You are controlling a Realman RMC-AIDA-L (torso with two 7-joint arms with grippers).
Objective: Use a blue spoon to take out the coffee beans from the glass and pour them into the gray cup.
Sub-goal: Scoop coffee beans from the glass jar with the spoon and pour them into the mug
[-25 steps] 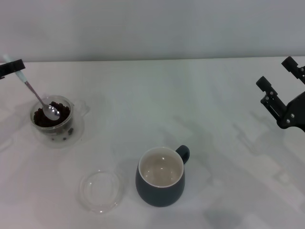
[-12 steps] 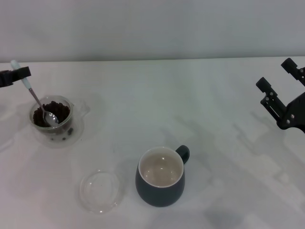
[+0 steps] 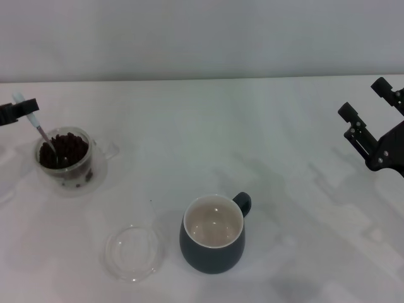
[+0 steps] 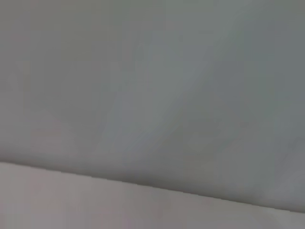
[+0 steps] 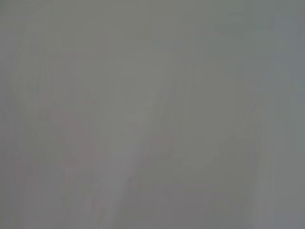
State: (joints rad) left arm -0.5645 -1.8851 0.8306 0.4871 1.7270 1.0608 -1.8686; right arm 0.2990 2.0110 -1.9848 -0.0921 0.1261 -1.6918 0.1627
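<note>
Glass at the desk's far left, coffee beans inside, blue spoon standing in them. Gray cup front and centre, flat lid just left of it.

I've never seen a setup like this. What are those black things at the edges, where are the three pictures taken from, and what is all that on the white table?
The black things are the robot's two grippers, the hands at the ends of its arms. The wide picture comes from a camera on its head, looking down at the table. The other two come from cameras on its wrists and show only blank grey surfaces, nothing useful.

The left gripper, at the left edge, is shut on the blue spoon. The spoon's bowl is dug down into the coffee beans, which fill the glass. The right gripper waits open above the table at the right edge, holding nothing.

Near the front stands the gray cup, white inside with no beans in it yet. Beside it lies a flat clear glass dish.
</note>
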